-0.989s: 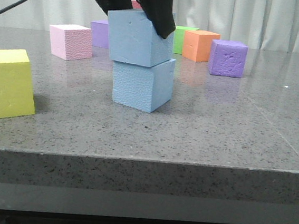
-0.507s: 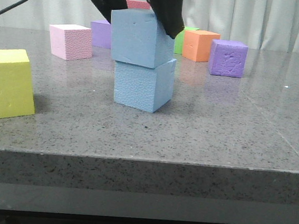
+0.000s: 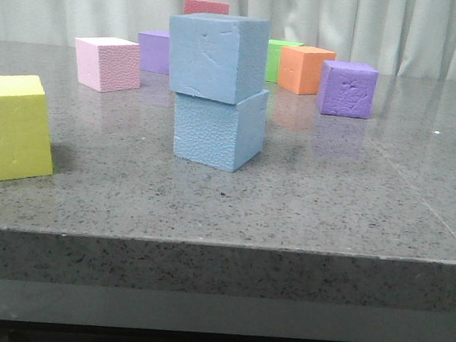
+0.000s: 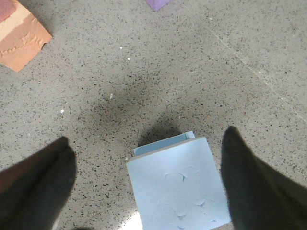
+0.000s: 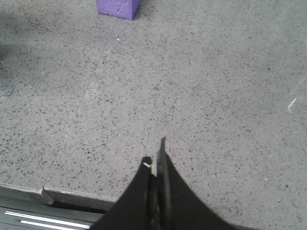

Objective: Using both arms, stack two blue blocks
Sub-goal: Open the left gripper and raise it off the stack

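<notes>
In the front view, one sky-blue block [image 3: 216,57] sits on top of the other sky-blue block [image 3: 218,127] near the table's middle, slightly turned on it. No gripper shows in the front view. In the left wrist view, my left gripper [image 4: 146,179] is open high above the stack, one dark finger on each side of the top block [image 4: 176,189], touching nothing; a sliver of the lower block [image 4: 160,144] peeks out. In the right wrist view, my right gripper [image 5: 156,158] is shut and empty over bare table near its edge.
A yellow block [image 3: 10,129] stands at the front left. Pink [image 3: 107,63], purple [image 3: 154,51], red [image 3: 206,8], green [image 3: 281,60], orange [image 3: 305,69] and purple [image 3: 347,89] blocks line the back. The table's front edge [image 3: 221,247] runs close to the camera.
My left gripper has let go of the top blue block and risen out of the front view. The top block stays on the lower one.
</notes>
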### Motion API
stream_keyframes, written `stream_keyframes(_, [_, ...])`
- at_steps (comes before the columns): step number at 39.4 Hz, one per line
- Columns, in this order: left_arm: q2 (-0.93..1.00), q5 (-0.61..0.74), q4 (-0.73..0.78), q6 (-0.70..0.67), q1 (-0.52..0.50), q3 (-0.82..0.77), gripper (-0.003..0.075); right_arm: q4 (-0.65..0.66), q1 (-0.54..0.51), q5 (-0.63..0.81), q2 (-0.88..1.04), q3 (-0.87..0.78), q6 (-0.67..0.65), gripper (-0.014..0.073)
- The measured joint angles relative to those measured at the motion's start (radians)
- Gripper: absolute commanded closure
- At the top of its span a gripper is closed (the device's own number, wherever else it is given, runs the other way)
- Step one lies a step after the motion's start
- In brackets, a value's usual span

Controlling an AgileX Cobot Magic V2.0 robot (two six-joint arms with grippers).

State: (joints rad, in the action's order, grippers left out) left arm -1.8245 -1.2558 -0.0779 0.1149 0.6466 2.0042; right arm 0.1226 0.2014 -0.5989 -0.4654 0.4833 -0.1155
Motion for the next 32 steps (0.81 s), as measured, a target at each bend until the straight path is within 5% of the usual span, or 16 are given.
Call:
stream_keyframes(14, [0.012, -0.004, 0.003, 0.001, 0.000, 0.000, 0.0731, 0.000, 0.000, 0.000, 0.000, 0.000, 0.000, 0.0653])
stream_keyframes(32, [0.130, 0.022, 0.007, 0.016, 0.000, -0.121, 0.0741, 0.000, 0.000, 0.000, 0.000, 0.000, 0.000, 0.0653])
